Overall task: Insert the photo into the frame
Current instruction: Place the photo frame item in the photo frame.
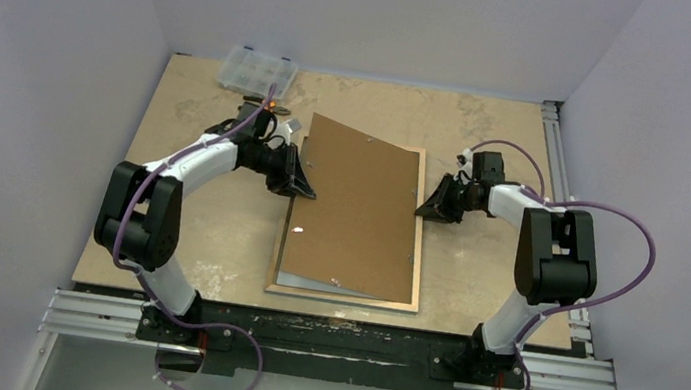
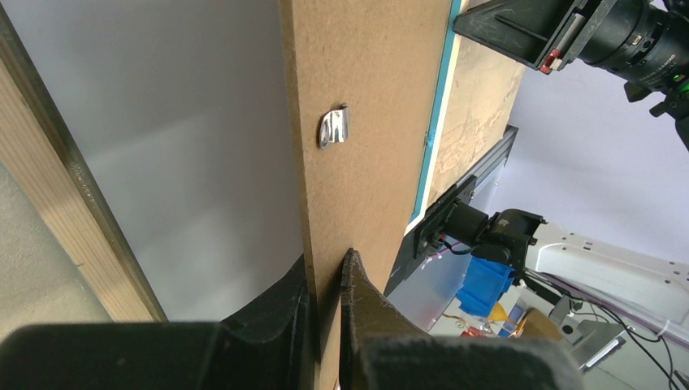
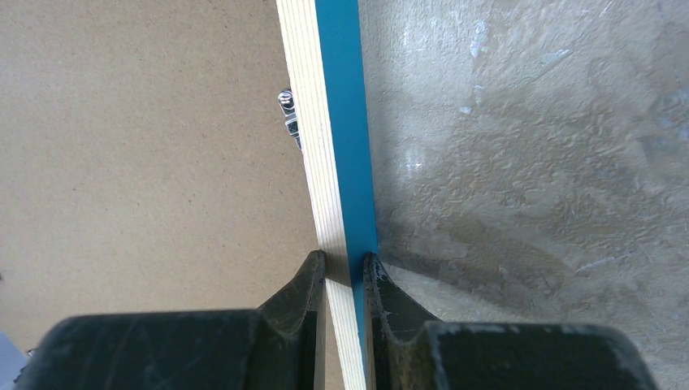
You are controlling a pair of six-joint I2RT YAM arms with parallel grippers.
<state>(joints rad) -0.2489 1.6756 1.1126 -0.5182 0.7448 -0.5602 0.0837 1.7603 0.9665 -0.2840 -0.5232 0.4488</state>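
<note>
Pale wood is showing on the frame [image 1: 344, 298], which lies back-up in the middle of the table [image 1: 206, 227], just ahead of the two arm bases. Along its near rail a grey-white strip of the photo [image 1: 305, 281] peeks out, lying inside the frame and mostly covered. And over it sits the brown backing board [image 1: 360, 207], skewed, its corners out of line with the frame's.

Now the left gripper [image 1: 300, 187], at the board's left edge: in its wrist view the jaws are pinching that edge, one black finger [image 2: 268, 317] on each face of the cardboard. That side of the board is lifted, and the photo's pale sheet [image 2: 179, 146] is open to view beneath, bounded by the frame's wooden rail [image 2: 49, 203]. A small metal clip [image 2: 334, 127] shines on the board.

Over to the right gripper [image 1: 429, 206], on the frame's right rail. Its wrist view shows the jaws clamped on the rail, one finger on the wood, the other on the bright blue [image 3: 345, 122]. Another metal tab [image 3: 288, 118] sits just inside the rail.

Far back on the left, near the table's edge, is a clear plastic compartment box [image 1: 257, 69].
</note>
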